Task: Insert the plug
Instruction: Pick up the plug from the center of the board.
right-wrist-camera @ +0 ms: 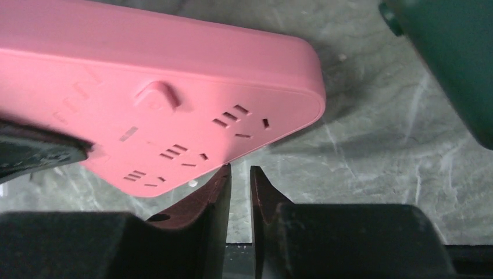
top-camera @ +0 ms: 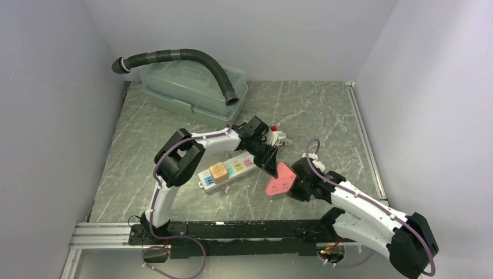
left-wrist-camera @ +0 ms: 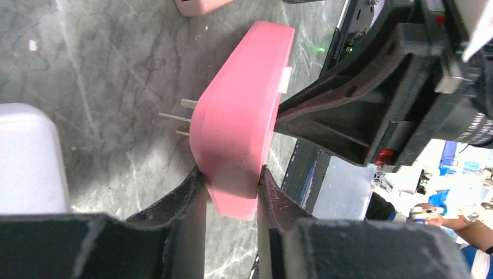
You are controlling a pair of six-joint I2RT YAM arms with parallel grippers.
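The plug (top-camera: 281, 180) is a flat pink triangular adapter lying just right of a white power strip (top-camera: 227, 171) with coloured sockets. In the left wrist view the plug (left-wrist-camera: 244, 116) shows thin metal prongs (left-wrist-camera: 174, 116) pointing left over the table. My left gripper (left-wrist-camera: 231, 174) is shut on its left side, both pads pressed to its faces. In the right wrist view the plug's slotted face (right-wrist-camera: 174, 104) fills the upper left. My right gripper (right-wrist-camera: 239, 168) sits just under its edge, fingers nearly together with nothing between them.
A clear lidded plastic box (top-camera: 192, 87) stands at the back left with a black corrugated hose (top-camera: 192, 58) arching over it. A small white device with a red button (top-camera: 276, 135) lies behind the left gripper. Grey walls close in on three sides.
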